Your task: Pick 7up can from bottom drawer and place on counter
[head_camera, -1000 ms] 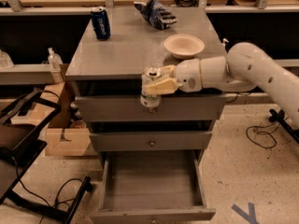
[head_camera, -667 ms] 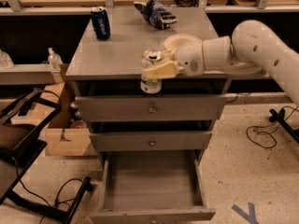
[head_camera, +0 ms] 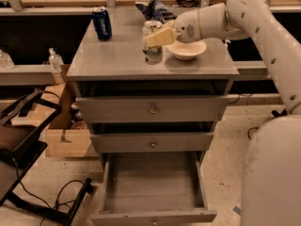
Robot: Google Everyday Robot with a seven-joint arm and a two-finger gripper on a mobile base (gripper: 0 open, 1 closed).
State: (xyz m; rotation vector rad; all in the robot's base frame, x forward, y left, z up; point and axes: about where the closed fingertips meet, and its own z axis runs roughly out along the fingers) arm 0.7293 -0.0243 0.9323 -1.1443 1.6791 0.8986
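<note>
Place step. Gripper [head_camera: 158,36] is closed around the upper part of the 7up can [head_camera: 153,54], which is upright over the counter [head_camera: 113,60], just left of the bowl [head_camera: 186,51] and well clear of the blue can [head_camera: 102,23]. Bottom drawer [head_camera: 153,187] hangs open with nothing in it. Can't tell if the can's base touches yet (looks close). Next I'd settle it down, release and back off without clipping the bowl. Versus 0.7 s ago, the can has moved from the front edge inboard.
</note>
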